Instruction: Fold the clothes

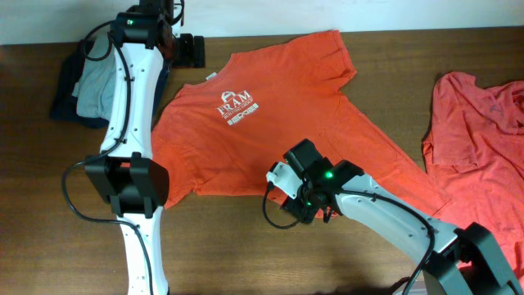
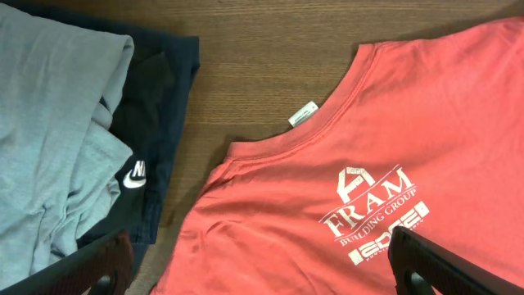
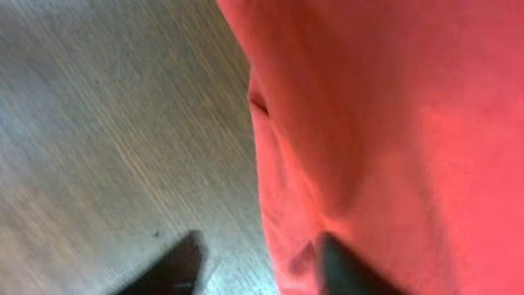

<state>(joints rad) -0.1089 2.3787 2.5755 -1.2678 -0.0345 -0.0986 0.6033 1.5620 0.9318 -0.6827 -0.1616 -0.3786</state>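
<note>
risk: right hand [image 3: 260, 269] sits half-open astride the bottom hem of the T-shirt [image 1: 278, 131], holding nothing, so closing may pinch one layer or slip off; left hand [image 2: 262, 269] hangs wide above its collar.

Clothing across the counter [image 1: 49, 205]
The spread T-shirt [image 1: 270, 123] lies at the middle — a pile of garments [image 1: 82, 86] to its left by the far edge, a crumpled T-shirt [image 1: 483, 139] close by on its right.

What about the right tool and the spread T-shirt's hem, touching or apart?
Cannot tell. In the blurred right wrist view the right tool straddles the T-shirt edge, one finger overlapping cloth; contact isn't plain.
</note>
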